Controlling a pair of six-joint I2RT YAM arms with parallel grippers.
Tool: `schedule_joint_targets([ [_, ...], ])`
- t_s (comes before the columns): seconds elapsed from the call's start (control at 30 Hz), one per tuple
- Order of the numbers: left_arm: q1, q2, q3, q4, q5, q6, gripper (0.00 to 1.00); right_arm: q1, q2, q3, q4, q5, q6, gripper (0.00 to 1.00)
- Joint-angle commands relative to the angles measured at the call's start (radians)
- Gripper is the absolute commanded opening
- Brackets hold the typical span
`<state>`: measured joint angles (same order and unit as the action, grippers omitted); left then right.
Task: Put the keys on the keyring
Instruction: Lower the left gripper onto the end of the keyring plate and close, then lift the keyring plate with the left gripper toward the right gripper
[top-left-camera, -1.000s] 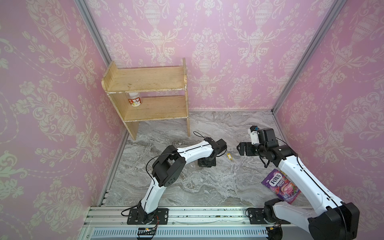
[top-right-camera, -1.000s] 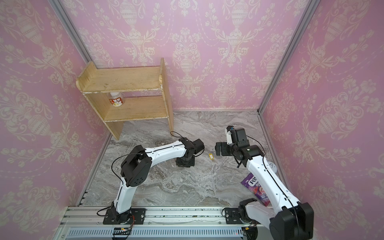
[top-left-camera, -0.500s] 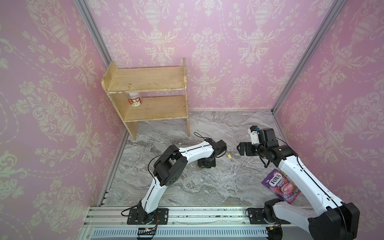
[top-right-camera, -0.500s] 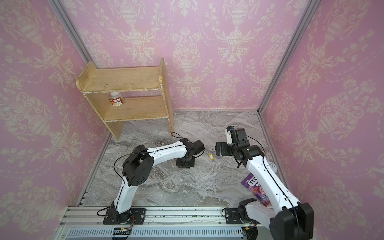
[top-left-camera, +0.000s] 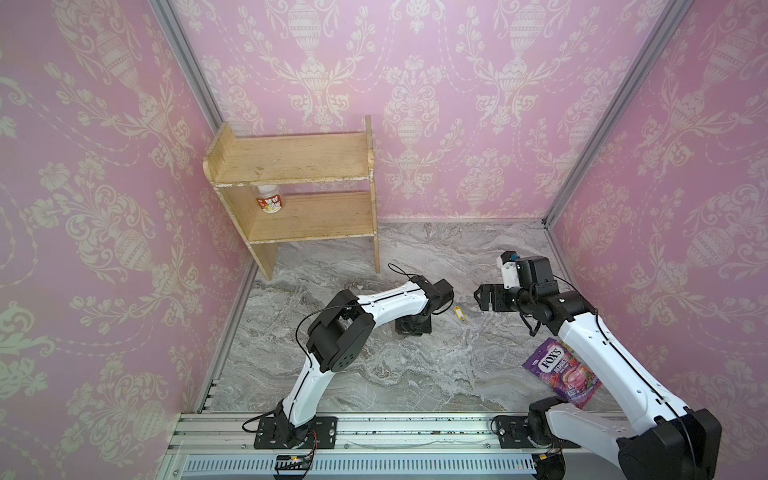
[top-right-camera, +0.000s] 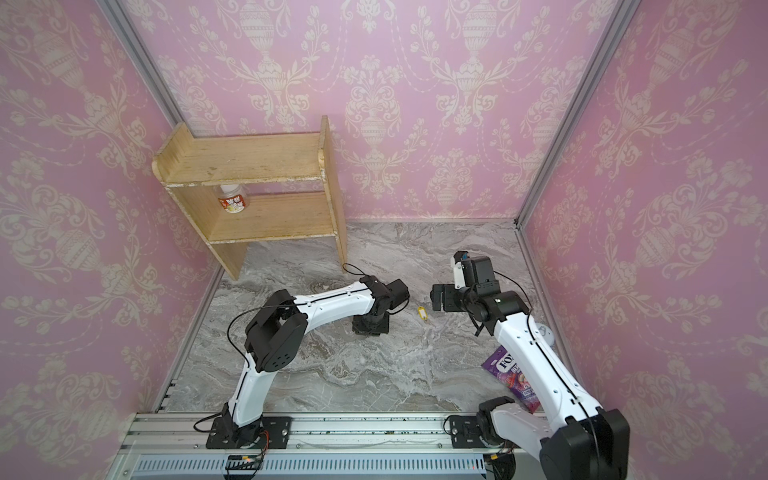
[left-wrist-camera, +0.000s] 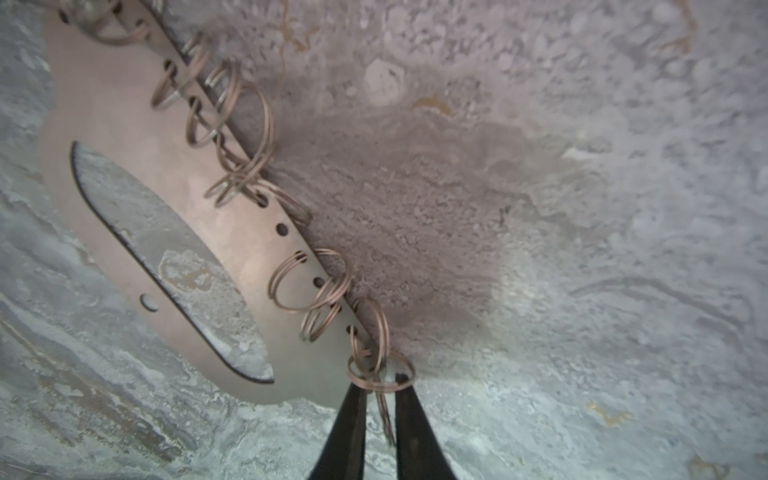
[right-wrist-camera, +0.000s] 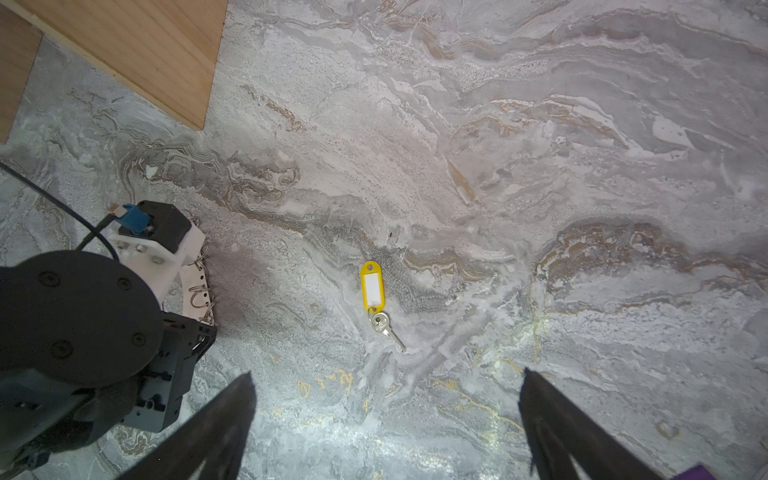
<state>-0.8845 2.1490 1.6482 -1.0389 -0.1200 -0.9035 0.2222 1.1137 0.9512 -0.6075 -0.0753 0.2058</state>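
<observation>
The keys (right-wrist-camera: 372, 286), a yellow tag with a pale label window joined to a small silver key, lie flat on the marble floor between the two arms (top-left-camera: 458, 312) (top-right-camera: 423, 312). The keyring (left-wrist-camera: 124, 166) is a flat grey plate with an oval cut-out and a row of metal rings along one edge; it lies on the floor, and its ringed edge shows beside the left arm (right-wrist-camera: 199, 286). My left gripper (left-wrist-camera: 381, 380) points down at its end (top-left-camera: 413, 328), fingers nearly together with a ring between them. My right gripper (right-wrist-camera: 387, 372) hovers open above the keys (top-left-camera: 484, 297), holding nothing.
A wooden shelf (top-left-camera: 299, 187) stands at the back left with a small bottle (top-left-camera: 269, 201) on its lower board; one side panel (right-wrist-camera: 124, 54) comes down close to the keyring. A purple candy bag (top-left-camera: 561, 372) lies by the right arm. Pink walls close in three sides.
</observation>
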Motion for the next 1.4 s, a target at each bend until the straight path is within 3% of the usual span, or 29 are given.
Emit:
schedule_joint_targets([
  [0.0, 0.002, -0.001, 0.022, -0.043, -0.035, 0.017, 0.17, 0.000, -0.020, -0.013, 0.002, 0.000, -0.022, 1.00],
  [0.37, 0.002, -0.003, 0.029, -0.044, -0.039, 0.017, 0.10, 0.000, -0.019, -0.011, 0.005, -0.003, -0.022, 1.00],
  [0.57, 0.002, -0.008, 0.047, -0.064, -0.049, 0.018, 0.00, 0.000, -0.018, -0.011, 0.003, -0.004, -0.022, 1.00],
  [0.9, 0.008, -0.146, 0.169, -0.118, -0.064, 0.037, 0.00, 0.005, -0.015, -0.021, 0.026, -0.069, -0.016, 1.00],
  [1.0, 0.024, -0.210, 0.171, -0.084, -0.020, 0.025, 0.00, 0.013, -0.032, -0.038, 0.053, -0.096, -0.018, 1.00],
  [1.37, 0.142, -0.466, -0.044, 0.214, 0.228, -0.086, 0.00, 0.070, -0.136, -0.153, 0.224, -0.211, -0.019, 1.00],
])
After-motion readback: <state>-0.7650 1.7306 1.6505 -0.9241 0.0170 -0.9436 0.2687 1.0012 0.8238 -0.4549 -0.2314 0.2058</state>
